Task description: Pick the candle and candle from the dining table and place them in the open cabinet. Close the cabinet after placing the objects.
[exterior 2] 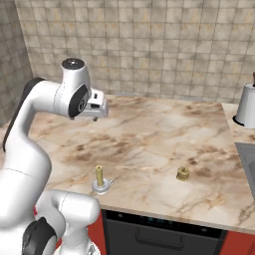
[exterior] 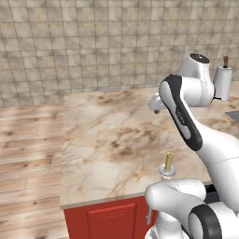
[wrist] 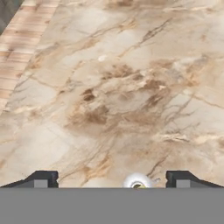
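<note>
A slim olive-gold stick candle (exterior 2: 99, 176) stands upright on its clear round dish (exterior 2: 101, 188) near the front edge of the dining table (exterior 2: 149, 139). The same candle (exterior: 169, 161) shows just past my arm in the left base view. A squat brass-gold candle (exterior 2: 183, 173) sits to its right on the marbled top. My gripper (wrist: 111, 179) hangs above the table's middle, open, with nothing between its fingertips (wrist: 41, 178). The dish (wrist: 138, 180) peeks in at the bottom edge of the hand view. The cabinet is out of view.
A white paper-towel roll (exterior 2: 246, 104) stands at the table's far right. A grey inset panel (exterior 2: 247, 159) lies at the right edge. A tiled wall (exterior: 93, 42) runs behind the table, and wooden floor (exterior: 28, 140) lies to its left. A dark appliance front (exterior 2: 159, 231) sits below the table edge.
</note>
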